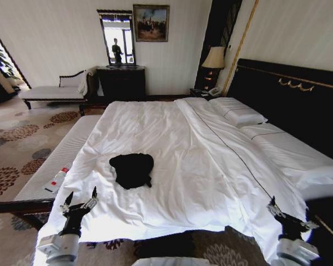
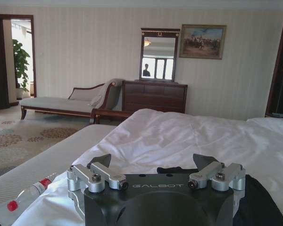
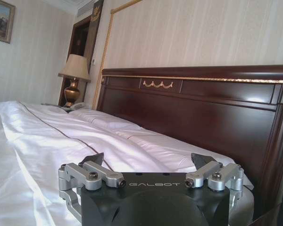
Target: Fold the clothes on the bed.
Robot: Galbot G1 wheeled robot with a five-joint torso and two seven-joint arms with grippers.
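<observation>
The clothes [image 1: 132, 169] lie as a crumpled black heap on the white duvet of the bed [image 1: 200, 160], toward its near left side. My left gripper [image 1: 81, 200] hovers open over the bed's near left corner, a short way in front of the heap. In the left wrist view the black fabric [image 2: 257, 202] shows just beyond the left gripper's [image 2: 154, 161] spread fingers. My right gripper [image 1: 278, 211] is open at the bed's near right corner, far from the clothes. Its wrist view shows the right gripper [image 3: 149, 159] facing the dark headboard [image 3: 212, 108] and pillows.
A narrow white-cushioned bench [image 1: 58, 160] runs along the bed's left side with a small red-capped bottle [image 1: 57, 179] on it. A chaise [image 1: 55, 91], dark dresser with mirror [image 1: 121, 83] and a lamp on a nightstand [image 1: 213, 61] stand by the far wall. Patterned carpet lies to the left.
</observation>
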